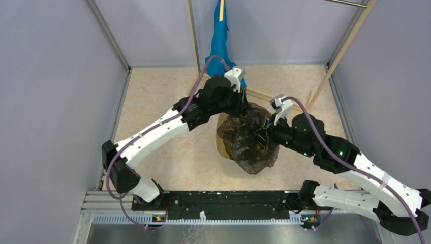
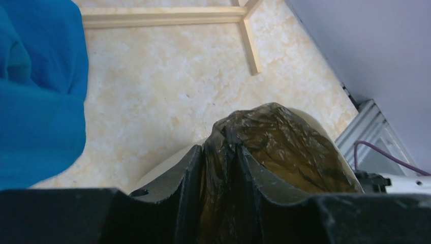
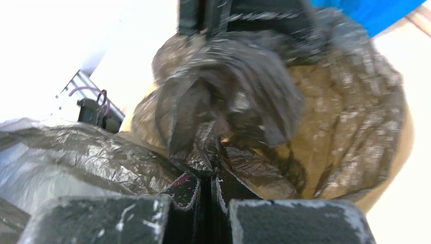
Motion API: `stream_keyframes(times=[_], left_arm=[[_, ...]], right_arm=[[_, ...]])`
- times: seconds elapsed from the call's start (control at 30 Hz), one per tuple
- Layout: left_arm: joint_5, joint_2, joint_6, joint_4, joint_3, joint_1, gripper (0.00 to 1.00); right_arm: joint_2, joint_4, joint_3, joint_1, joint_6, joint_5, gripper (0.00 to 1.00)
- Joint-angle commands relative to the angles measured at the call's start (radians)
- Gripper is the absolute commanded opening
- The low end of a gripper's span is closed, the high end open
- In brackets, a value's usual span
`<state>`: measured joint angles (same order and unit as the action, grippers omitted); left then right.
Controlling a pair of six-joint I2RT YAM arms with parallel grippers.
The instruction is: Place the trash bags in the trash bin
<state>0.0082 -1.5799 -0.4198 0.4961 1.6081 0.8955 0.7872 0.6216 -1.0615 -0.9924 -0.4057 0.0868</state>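
The dark grey-brown, see-through trash bag lies bunched over the mouth of the cream-beige trash bin in the middle of the floor. My left gripper is at the bin's far rim, part open around a fold of the bag; the film fills the gap between its fingers. My right gripper reaches in from the right and is shut on a pinch of the bag, its jaws nearly touching. The bin's rim shows under the film.
A bright blue cloth hangs from a wooden rack at the back; it fills the left of the left wrist view. Grey walls close in left, right and back. The rack's floor rails lie behind the bin.
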Motion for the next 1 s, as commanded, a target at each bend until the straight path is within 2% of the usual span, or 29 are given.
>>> stream_keyframes(times=[0.0, 0.13, 0.33, 0.4, 0.57, 0.77, 0.87, 0.97], left_arm=[[0.069, 0.155, -0.08, -0.122, -0.159, 0.002, 0.37], [0.127, 0.18, -0.129, -0.179, -0.253, 0.002, 0.37], [0.113, 0.152, -0.119, -0.147, -0.255, 0.002, 0.41], [0.081, 0.151, -0.092, -0.102, -0.205, 0.001, 0.47], [-0.027, 0.159, -0.019, 0.055, -0.024, -0.003, 0.71], [-0.108, 0.258, -0.002, 0.151, 0.061, -0.004, 0.87], [-0.061, 0.347, -0.034, 0.132, 0.014, -0.004, 0.91], [0.098, 0.444, -0.078, 0.055, -0.084, -0.004, 0.93]], right_arm=[[0.052, -0.022, -0.09, 0.009, -0.05, 0.181, 0.0], [0.091, -0.038, -0.114, 0.009, -0.098, 0.26, 0.0], [0.133, -0.077, -0.094, 0.009, -0.107, 0.292, 0.0], [0.13, -0.085, -0.065, 0.009, -0.099, 0.285, 0.0], [0.1, -0.113, -0.003, 0.009, -0.094, 0.293, 0.0], [0.121, -0.144, 0.03, 0.009, -0.087, 0.318, 0.0], [0.151, -0.174, 0.035, 0.009, -0.082, 0.328, 0.0], [0.179, -0.223, 0.04, 0.009, -0.079, 0.349, 0.0]])
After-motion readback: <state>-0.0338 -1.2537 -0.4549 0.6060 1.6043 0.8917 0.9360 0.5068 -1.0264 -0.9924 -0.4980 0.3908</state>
